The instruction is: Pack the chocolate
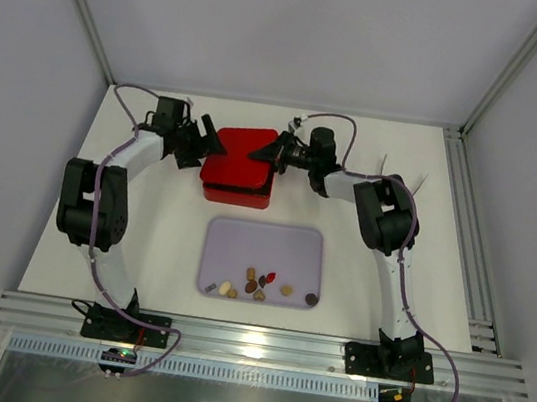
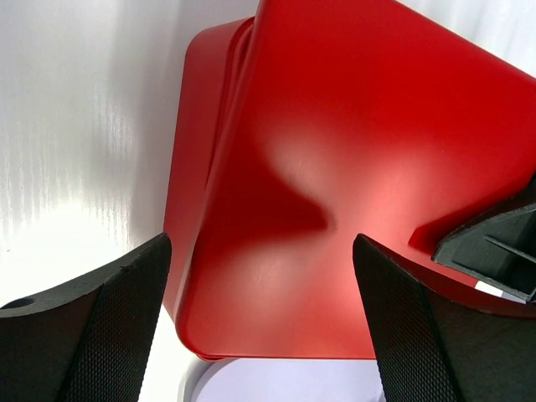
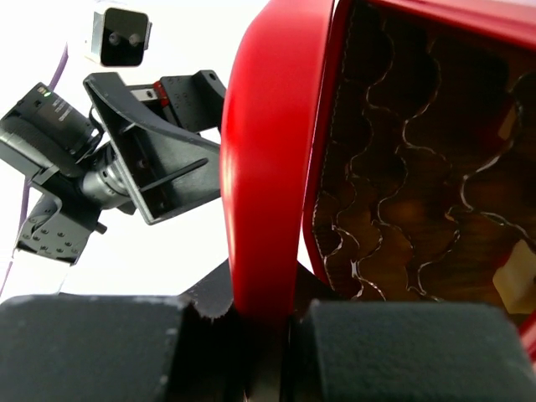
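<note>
Chocolate (image 1: 252,285) on lilac tray (image 1: 243,238), well apart from both jaws

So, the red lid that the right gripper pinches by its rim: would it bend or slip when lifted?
The red lid looks thin yet holds its shape, so it is probably fairly stiff and light. Its glossy surface may slip in the right gripper, which grips only a narrow rim.

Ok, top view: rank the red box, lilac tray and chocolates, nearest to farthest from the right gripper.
1. Red box: far side, its lid pinched in the fingers of the right gripper.
2. Lilac tray: middle of the table.
3. Chocolates: along the tray's near edge.
</note>
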You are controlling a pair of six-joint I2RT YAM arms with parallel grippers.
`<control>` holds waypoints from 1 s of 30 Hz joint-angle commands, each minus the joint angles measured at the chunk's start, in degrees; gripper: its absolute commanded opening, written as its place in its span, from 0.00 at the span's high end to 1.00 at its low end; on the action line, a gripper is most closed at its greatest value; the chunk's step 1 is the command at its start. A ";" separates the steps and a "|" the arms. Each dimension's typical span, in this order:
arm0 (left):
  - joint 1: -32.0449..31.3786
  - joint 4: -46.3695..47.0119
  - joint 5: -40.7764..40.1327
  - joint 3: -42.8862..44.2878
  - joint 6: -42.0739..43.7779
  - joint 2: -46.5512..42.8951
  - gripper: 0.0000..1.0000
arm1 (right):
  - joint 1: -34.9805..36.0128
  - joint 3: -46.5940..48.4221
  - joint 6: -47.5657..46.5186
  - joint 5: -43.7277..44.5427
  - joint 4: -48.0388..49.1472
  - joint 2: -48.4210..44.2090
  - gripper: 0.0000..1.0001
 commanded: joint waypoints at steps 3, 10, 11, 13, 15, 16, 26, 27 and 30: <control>-0.37 0.23 -0.59 0.26 1.19 0.15 0.14 | -0.34 -1.54 2.09 -2.03 6.52 0.35 0.96; -0.46 -1.09 -1.21 0.69 1.89 0.24 0.14 | -0.87 -3.91 2.44 -2.55 8.01 -0.17 0.96; -0.46 -1.27 -1.12 0.69 1.89 0.24 0.14 | -0.95 -4.09 2.53 -2.64 8.10 -0.17 0.95; -0.46 -1.36 -1.21 0.69 1.89 0.33 0.14 | -0.95 -4.35 2.62 -2.91 8.37 -0.17 0.95; -0.55 -1.45 -1.21 0.87 1.98 0.33 0.14 | -1.04 -4.62 2.62 -3.00 8.37 -0.17 0.95; -0.72 -1.53 -1.21 0.87 2.06 0.41 0.14 | -1.04 -4.79 2.62 -2.91 8.37 -0.17 0.95; -1.16 -2.15 -1.82 0.96 2.50 0.85 0.15 | -1.13 -5.06 2.71 -3.26 8.81 0.18 0.91; -1.25 -2.15 -1.91 0.96 2.50 0.85 0.15 | -1.22 -4.89 2.36 -3.35 8.37 0.18 0.91; -1.42 -2.24 -2.00 0.87 2.50 0.77 0.15 | -1.13 -4.80 1.13 -3.35 7.32 0.00 0.89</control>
